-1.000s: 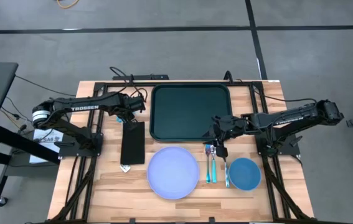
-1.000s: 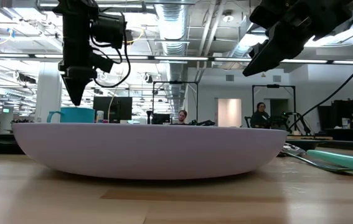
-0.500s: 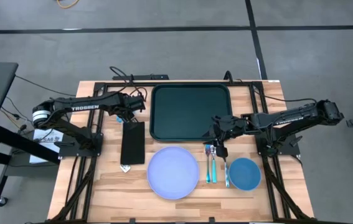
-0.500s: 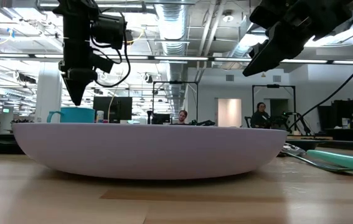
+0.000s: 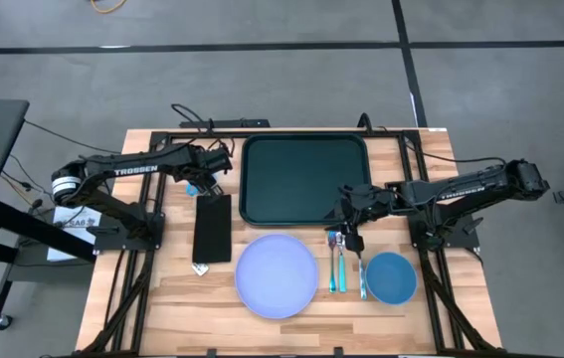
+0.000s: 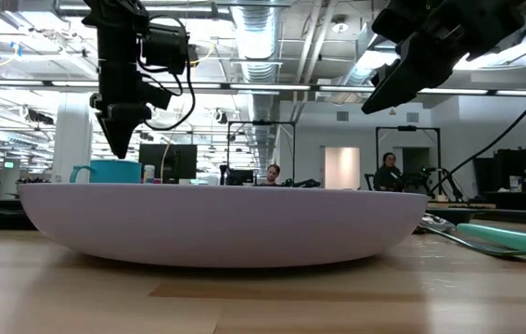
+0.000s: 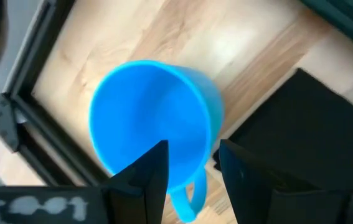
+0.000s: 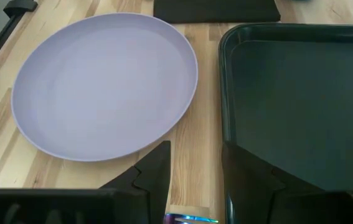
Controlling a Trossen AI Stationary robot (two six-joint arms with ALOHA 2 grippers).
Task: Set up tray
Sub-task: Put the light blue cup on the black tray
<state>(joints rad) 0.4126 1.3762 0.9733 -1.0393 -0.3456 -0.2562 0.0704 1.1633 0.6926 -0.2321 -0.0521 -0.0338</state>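
The dark green tray [image 5: 304, 179] lies flat at the table's far middle. A lavender plate [image 5: 277, 275] rests on the wood in front of it, also seen as the plate [image 8: 101, 87] beside the tray [image 8: 301, 93]. A blue cup [image 7: 151, 121] stands upright left of the tray. My left gripper [image 7: 192, 162] hangs open just above its rim, pointing down, with one finger over the inside and one over the outside by the handle [image 7: 185, 199]. In the low view the left gripper [image 6: 119, 148] appears to reach down to the cup's rim. My right gripper [image 5: 343, 214] hovers open over the tray's near right corner.
A flat black rectangle [image 5: 212, 227] lies left of the plate, just in front of the cup. Cutlery [image 5: 336, 264] and a blue bowl [image 5: 391, 276] sit right of the plate. Dark frame rails [image 5: 122, 268] run along both table sides.
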